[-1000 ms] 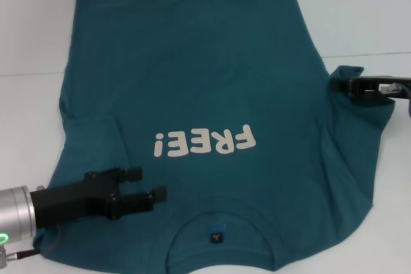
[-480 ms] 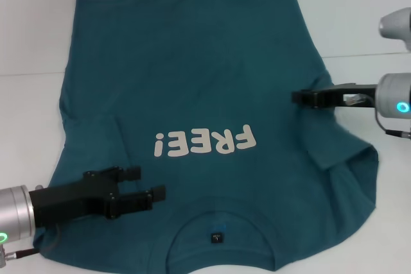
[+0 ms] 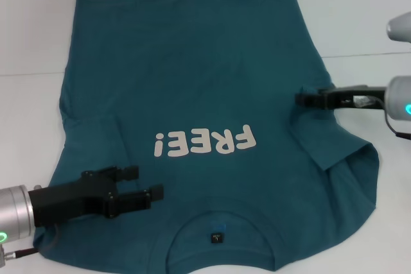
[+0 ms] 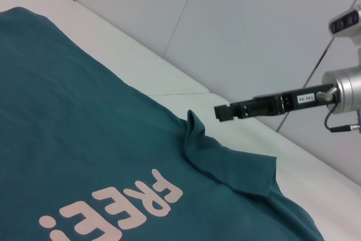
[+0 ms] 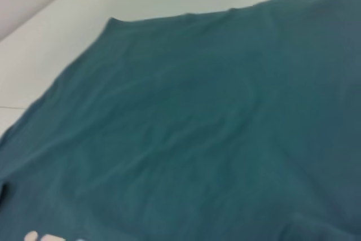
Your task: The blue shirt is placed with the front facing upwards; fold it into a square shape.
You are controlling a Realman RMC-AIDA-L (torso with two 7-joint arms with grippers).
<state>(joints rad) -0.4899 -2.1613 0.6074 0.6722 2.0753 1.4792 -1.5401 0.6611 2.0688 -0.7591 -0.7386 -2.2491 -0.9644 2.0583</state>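
Note:
The blue shirt (image 3: 192,75) lies spread on the table, front up, with its pale "FREE!" print (image 3: 204,142) in the middle and its collar (image 3: 221,222) at the near edge. The sleeve on my right (image 3: 334,145) is folded inward over the body, and its edge stands up in a small peak (image 4: 190,119). My right gripper (image 3: 300,99) hangs just beside that peak; in the left wrist view this gripper (image 4: 221,112) shows a gap to the cloth. Over the near left shoulder my left gripper (image 3: 144,182) is open, with nothing between its fingers. The right wrist view shows mostly shirt cloth (image 5: 197,128).
The white table (image 3: 26,107) shows bare to the left of the shirt and beyond its far hem. A seam in the table runs off to the right (image 3: 372,54). Pale wall panels (image 4: 254,21) stand behind the table.
My right gripper carried the sleeve inward from the right edge and laid it over the shirt's body, then drew back slightly. The left gripper has stayed in place.

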